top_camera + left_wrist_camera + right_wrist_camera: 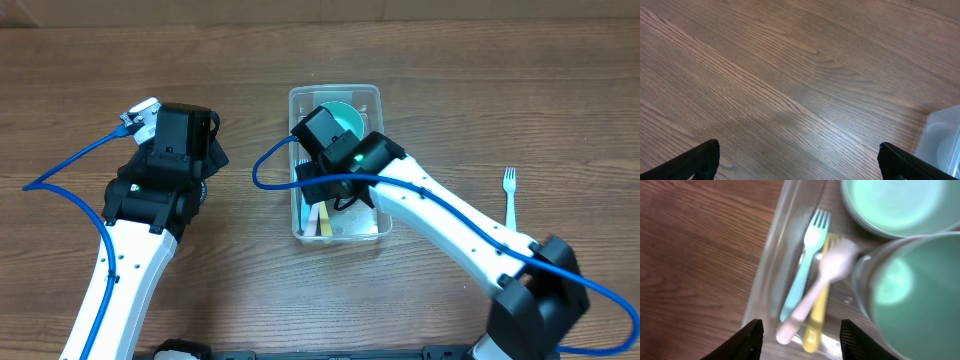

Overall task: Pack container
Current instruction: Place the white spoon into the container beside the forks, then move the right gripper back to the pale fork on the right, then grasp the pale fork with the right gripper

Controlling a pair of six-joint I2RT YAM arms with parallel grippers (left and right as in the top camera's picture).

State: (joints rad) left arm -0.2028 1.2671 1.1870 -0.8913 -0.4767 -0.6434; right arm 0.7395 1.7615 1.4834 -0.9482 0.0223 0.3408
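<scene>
Clear container (371,103); teal bowl (892,200); blue fork (803,270); wood-grain table (765,75).

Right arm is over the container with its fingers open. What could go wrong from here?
The right gripper hangs above the side wall of the container; lowering straight could hit the rim and shove it. The blue cable loops beside the container and might snag. The light blue fork on the table could be left out.

Contents mostly covered or soft

From overhead, the right arm (440,215) hides most of what is inside the container (300,100). In the right wrist view the cutlery (812,245) is blurred, and the bowl (895,200) and cup (915,295) run off frame. The left wrist view catches only a corner of the container (942,135).
</scene>
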